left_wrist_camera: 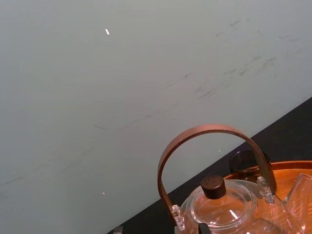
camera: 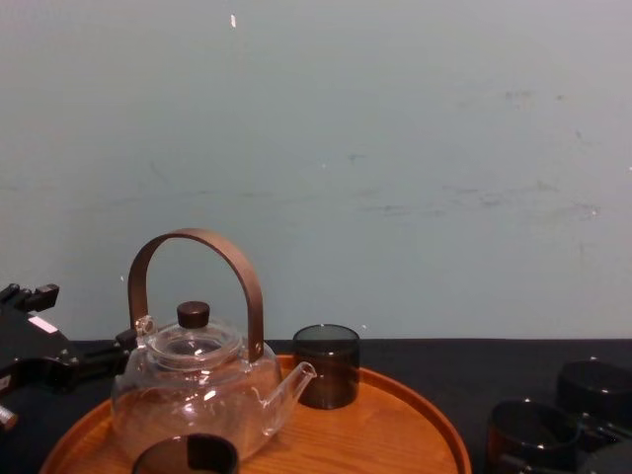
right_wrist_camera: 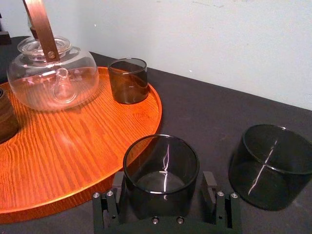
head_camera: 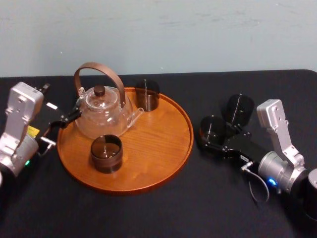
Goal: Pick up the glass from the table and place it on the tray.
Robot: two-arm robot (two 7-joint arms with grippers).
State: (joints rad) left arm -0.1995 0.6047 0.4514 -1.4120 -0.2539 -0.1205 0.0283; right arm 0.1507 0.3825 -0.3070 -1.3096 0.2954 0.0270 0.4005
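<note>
The glass [right_wrist_camera: 161,168] stands on the black table [head_camera: 198,198], at the right of the head view, just off the tray [head_camera: 153,144]. The right gripper [right_wrist_camera: 164,183] sits low around it. Its jaws are wide open, one on each side of the glass, and they do not squeeze it yet. Nothing is held.

Here is what could go wrong, I think. The glass is smooth and round, and the jaws are down near its bottom. If they close a bit off the middle, the glass could slide out or tip over.

A second glass [right_wrist_camera: 270,163] stands near, toward the right of the right wrist view. A jaw or the arm could bump it and knock it away.

The tray has a raised rim. If the glass is not lifted high enough, it could hit the rim and fall.

The tray already has a teapot [head_camera: 101,111] and two cups [head_camera: 147,95] [head_camera: 106,153]. The glass needs the bare wood on the right side, or it could clink into them.

The left gripper [head_camera: 67,118] rests by the tray's left edge.
</note>
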